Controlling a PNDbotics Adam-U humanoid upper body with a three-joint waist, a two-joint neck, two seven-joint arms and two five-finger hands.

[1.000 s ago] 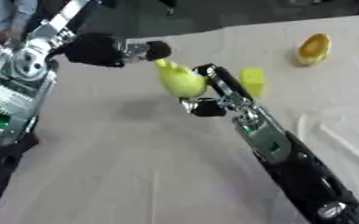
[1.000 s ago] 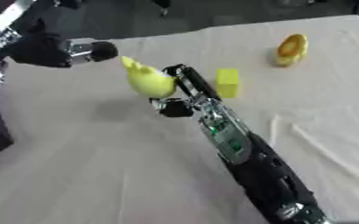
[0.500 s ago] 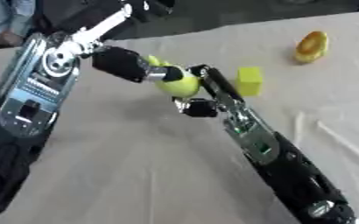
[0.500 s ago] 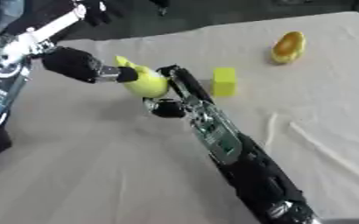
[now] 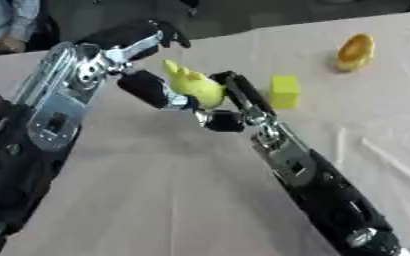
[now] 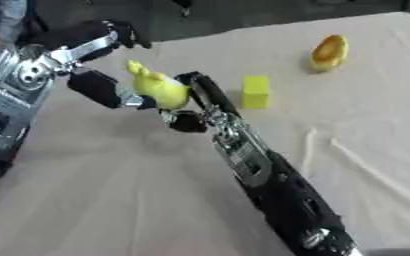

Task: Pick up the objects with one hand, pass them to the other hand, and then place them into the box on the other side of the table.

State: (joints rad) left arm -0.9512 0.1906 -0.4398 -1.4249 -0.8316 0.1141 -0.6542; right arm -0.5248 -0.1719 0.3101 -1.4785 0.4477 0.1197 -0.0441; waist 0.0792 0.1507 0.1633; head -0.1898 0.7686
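Near the frame's middle, our right hand (image 5: 230, 107) pinches the yellow toy (image 5: 194, 86) while our left hand (image 5: 152, 90) is open beside it. Letting go early could drop it onto the worktop (image 5: 156, 190).

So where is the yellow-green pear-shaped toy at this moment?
The pear-shaped toy is held above the table, left of centre, between the left hand and right hand, left of the yellow block.
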